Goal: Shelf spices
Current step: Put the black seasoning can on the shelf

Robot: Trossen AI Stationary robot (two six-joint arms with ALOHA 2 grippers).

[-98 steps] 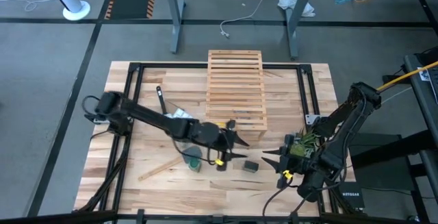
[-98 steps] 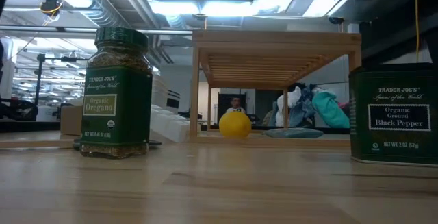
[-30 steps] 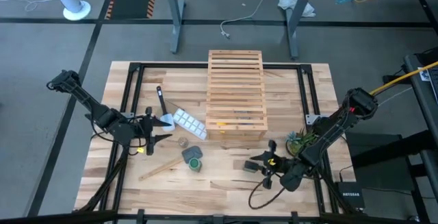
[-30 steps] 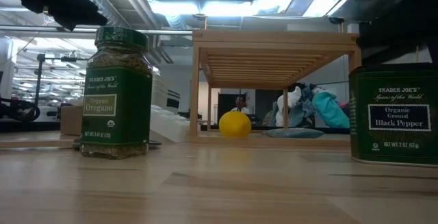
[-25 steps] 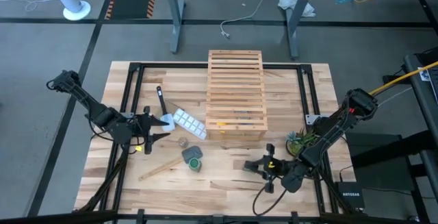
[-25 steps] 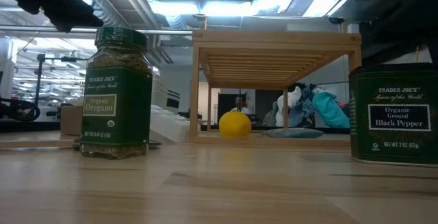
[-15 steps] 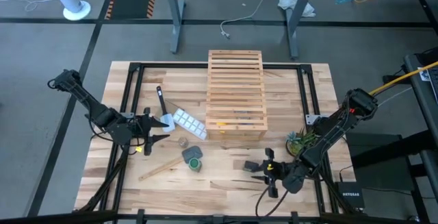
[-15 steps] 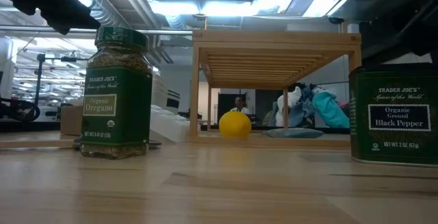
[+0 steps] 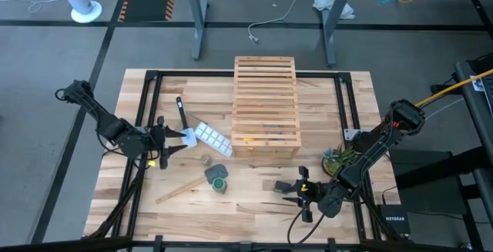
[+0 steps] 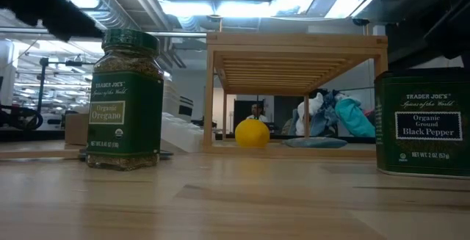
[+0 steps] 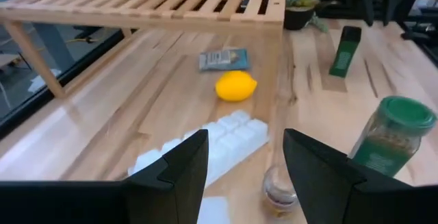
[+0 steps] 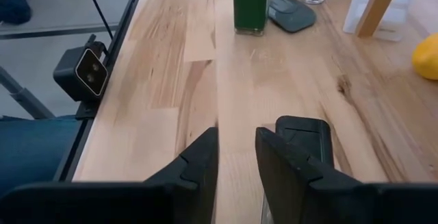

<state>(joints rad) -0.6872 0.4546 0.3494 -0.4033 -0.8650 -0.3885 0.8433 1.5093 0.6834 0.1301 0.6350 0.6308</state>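
Note:
Three spice jars stand on their bases on the table in front of the wooden slatted shelf [image 9: 266, 105]. They are a green-lidded oregano jar [image 9: 219, 183], a dark black pepper tin [image 9: 280, 184] and a tiny clear jar [image 9: 206, 160]. My left gripper [image 9: 171, 142] hovers open near the table's left side, pointing toward the shelf, with the tiny jar [image 11: 279, 191] ahead of it. My right gripper [image 12: 236, 155] sits low just right of the tin [image 12: 308, 138]. Its fingers stand a narrow gap apart, with only bare table between them. My right gripper has one finger [image 12: 280, 159] right beside the tin's side [image 12: 301, 125], with the tin outside the gap. I cannot tell whether the finger's outer side touches it. The tin stands upright on the table.
A white ice-cube tray [image 9: 212, 138] and a grey pad [image 9: 216, 172] lie left of the shelf's front. A lemon [image 10: 252, 133] sits under the shelf. A wooden stick [image 9: 181, 190] lies near the front left. A small plant [image 9: 339, 159] stands at the right.
My left gripper has drawn back a long way toward the table's left edge, still open. My right gripper has turned at the wrist beside the tin, its fingers swinging toward the near edge. The jars and the tin have stayed put.

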